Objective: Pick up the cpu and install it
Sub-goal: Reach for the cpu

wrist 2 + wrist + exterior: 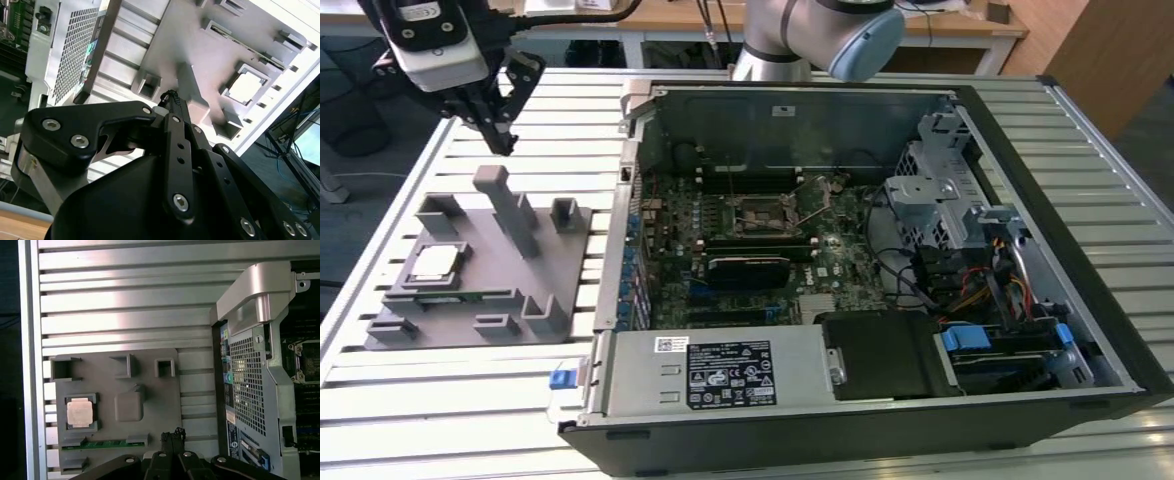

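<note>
The claw [500, 142] hangs in the upper left of the exterior view, its fingers clenched together on nothing, over the slatted table [440, 400]. The cpu [434, 263] lies flat in a square pocket of the grey fixture [487, 275] at centre left of the frame, well apart from the claw. The open computer case [854, 425] takes up the right of the frame.

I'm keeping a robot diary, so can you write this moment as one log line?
step: cpu not yet picked | pincer: shut, empty, hovering near grey fixture | cpu: lying in fixture pocket | computer case: open
</note>
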`<move>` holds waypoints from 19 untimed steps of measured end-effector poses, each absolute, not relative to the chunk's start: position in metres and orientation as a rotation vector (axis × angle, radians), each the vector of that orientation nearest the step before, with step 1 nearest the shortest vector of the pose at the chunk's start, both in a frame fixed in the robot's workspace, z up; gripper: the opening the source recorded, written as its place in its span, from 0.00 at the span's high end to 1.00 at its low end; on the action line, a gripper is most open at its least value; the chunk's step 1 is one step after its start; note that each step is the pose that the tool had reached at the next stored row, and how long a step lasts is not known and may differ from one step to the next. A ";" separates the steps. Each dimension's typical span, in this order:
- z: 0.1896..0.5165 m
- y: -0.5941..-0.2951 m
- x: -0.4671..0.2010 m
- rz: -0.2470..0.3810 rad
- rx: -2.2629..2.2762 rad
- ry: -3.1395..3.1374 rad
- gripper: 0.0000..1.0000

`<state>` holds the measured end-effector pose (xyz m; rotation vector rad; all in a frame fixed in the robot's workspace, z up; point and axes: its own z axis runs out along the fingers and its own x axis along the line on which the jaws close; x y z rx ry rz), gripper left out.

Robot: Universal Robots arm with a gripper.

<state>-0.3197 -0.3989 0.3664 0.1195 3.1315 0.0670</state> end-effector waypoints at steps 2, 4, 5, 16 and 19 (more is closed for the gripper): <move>0.366 -0.399 -0.324 0.067 0.119 3.132 0.89; 0.365 -0.399 -0.327 0.067 0.119 3.133 0.89; 0.365 -0.399 -0.328 0.067 0.119 3.134 0.89; 0.361 -0.399 -0.344 0.067 0.120 3.138 0.89; 0.358 -0.399 -0.357 0.067 0.120 3.142 0.89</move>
